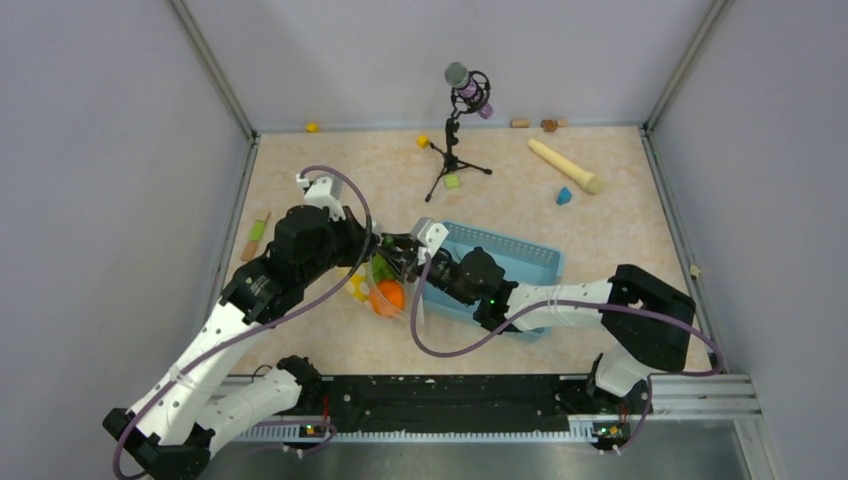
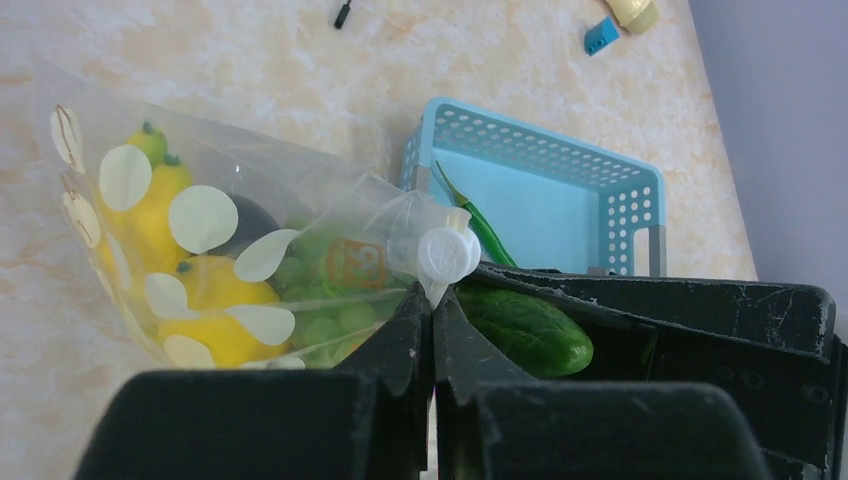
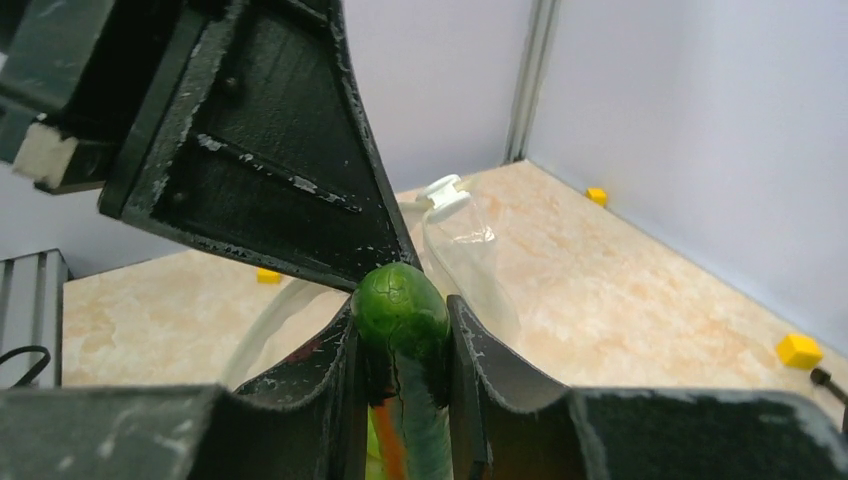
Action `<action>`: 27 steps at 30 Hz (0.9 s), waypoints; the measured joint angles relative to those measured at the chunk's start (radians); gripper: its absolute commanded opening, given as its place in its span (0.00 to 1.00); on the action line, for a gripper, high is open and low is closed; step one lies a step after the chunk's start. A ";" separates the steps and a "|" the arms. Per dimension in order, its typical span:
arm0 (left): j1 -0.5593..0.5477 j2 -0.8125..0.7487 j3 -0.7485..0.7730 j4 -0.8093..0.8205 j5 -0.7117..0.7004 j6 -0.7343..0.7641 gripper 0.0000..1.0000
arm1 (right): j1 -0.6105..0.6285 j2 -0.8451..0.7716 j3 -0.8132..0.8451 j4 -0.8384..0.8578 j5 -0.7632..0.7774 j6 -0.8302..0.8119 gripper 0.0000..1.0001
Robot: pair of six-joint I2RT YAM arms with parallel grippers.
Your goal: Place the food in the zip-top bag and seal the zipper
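With my left pincer (image 2: 433,320) clamped on the bag (image 2: 330,230) mouth beside the basket (image 2: 620,190), most food already lay inside, while my right pincer (image 3: 405,340) gripped the cucumber (image 3: 400,305) just at that mouth, leaving it, the green chili still in the basket and the zipper to finish.

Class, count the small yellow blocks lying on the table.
3: one small yellow block against the far wall on the left, another small yellow block beside the microphone stand, and one near the left wall behind the left arm. Others may be hidden behind the arms.
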 measured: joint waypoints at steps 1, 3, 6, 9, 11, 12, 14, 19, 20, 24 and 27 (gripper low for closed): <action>0.000 -0.001 0.000 0.001 -0.007 0.003 0.00 | 0.001 0.000 0.015 -0.030 0.016 0.016 0.00; 0.002 -0.002 0.000 0.002 -0.016 0.006 0.00 | 0.003 0.000 0.031 -0.068 0.050 0.054 0.00; 0.002 -0.002 -0.007 0.002 -0.014 0.006 0.00 | 0.010 0.000 0.035 -0.105 0.101 0.104 0.00; 0.001 -0.003 -0.011 0.002 0.005 0.005 0.00 | 0.010 0.008 0.052 -0.186 0.154 0.136 0.00; 0.000 -0.004 -0.011 0.002 0.011 0.005 0.00 | 0.009 0.017 0.062 -0.219 0.172 0.150 0.00; 0.000 -0.004 -0.011 0.002 0.013 0.005 0.00 | 0.009 0.021 0.067 -0.233 0.176 0.159 0.00; 0.000 -0.004 -0.011 0.002 0.014 0.005 0.00 | 0.010 0.026 0.077 -0.257 0.179 0.169 0.00; 0.000 0.008 -0.011 0.002 0.014 0.006 0.00 | 0.012 0.041 0.124 -0.347 0.196 0.169 0.00; 0.000 0.012 -0.011 0.002 0.014 0.006 0.00 | 0.013 0.043 0.132 -0.363 0.199 0.162 0.00; 0.000 0.025 -0.011 0.005 0.010 0.007 0.00 | 0.021 0.046 0.154 -0.416 0.195 0.106 0.00; -0.001 0.025 -0.011 -0.001 0.001 0.011 0.00 | 0.022 0.045 0.156 -0.430 0.158 0.061 0.00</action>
